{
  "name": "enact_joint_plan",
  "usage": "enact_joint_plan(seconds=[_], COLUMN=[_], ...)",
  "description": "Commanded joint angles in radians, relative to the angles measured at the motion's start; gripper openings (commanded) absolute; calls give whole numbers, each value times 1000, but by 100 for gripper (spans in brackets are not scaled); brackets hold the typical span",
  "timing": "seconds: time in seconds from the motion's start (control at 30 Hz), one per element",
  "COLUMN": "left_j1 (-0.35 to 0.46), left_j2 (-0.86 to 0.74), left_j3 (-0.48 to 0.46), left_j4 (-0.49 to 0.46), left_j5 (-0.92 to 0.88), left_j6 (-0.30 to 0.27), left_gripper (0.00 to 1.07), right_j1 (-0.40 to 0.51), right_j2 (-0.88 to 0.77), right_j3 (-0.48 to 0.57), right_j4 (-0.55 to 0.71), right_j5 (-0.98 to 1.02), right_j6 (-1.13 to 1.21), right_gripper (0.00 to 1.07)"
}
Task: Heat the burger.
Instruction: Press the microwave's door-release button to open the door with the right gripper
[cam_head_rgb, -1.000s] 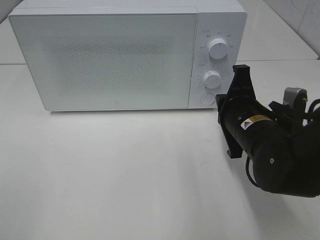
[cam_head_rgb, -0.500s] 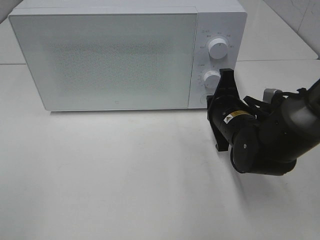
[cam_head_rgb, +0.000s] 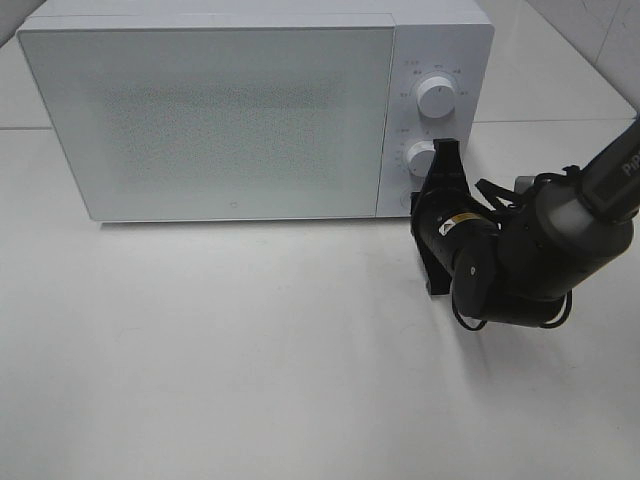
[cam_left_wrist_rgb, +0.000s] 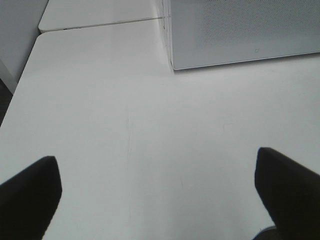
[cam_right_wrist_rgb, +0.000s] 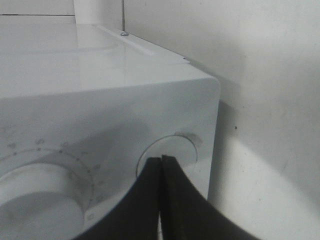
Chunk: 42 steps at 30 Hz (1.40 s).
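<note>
The burger is out of view; the white microwave (cam_head_rgb: 210, 120) stands with its door closed. My right gripper (cam_head_rgb: 424, 200) is shut and points at the control panel's lower end. In the right wrist view its closed fingertips (cam_right_wrist_rgb: 161, 160) sit right at the round button (cam_right_wrist_rgb: 176, 144); whether they touch it I cannot tell. My left gripper (cam_left_wrist_rgb: 157, 195) is open over bare table, with nothing between its dark fingers (cam_left_wrist_rgb: 30, 192). The microwave's lower front corner (cam_left_wrist_rgb: 240, 30) lies well ahead of it.
Two white knobs sit on the panel, the upper knob (cam_head_rgb: 435, 97) and the lower knob (cam_head_rgb: 420, 158), just above the right gripper. The white table (cam_head_rgb: 250, 350) spreads in front of the microwave. A second table surface (cam_left_wrist_rgb: 95, 12) adjoins behind.
The right arm has swung left and forward, bringing the shut gripper from beside the panel up to the round button. The microwave door stays closed.
</note>
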Motion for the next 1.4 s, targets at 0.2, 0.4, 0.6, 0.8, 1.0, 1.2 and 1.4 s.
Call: enact_joint_plan(seconds=[0.2, 0.4, 0.6, 0.8, 1.0, 1.2, 1.4], left_j1=[-5, -5, -5, -5, -5, -5, -5], left_j2=[-5, -5, -5, -5, -5, -5, -5], left_j3=[2, 2, 2, 2, 2, 2, 2], left_j4=[-3, -3, -3, -3, -3, -3, -3], left_j5=[-14, -14, -14, -14, -14, -14, -14], left_j6=[-2, -4, -4, -4, -4, -4, -4], left_gripper=[98, 98, 98, 98, 98, 98, 98], right_j1=[-18, -18, -18, -18, -18, -18, -14], right_j2=[26, 37, 49, 64, 75, 76, 45], right_j3=[-45, -71, -116, -171, -239, -246, -206], right_j4=[-2, 37, 51, 63, 66, 74, 76], right_j5=[10, 12, -40, -127, -134, -132, -51], right_j6=[-6, -8, -24, -23, -31, -72, -95], right_gripper=[0, 0, 0, 0, 0, 0, 0])
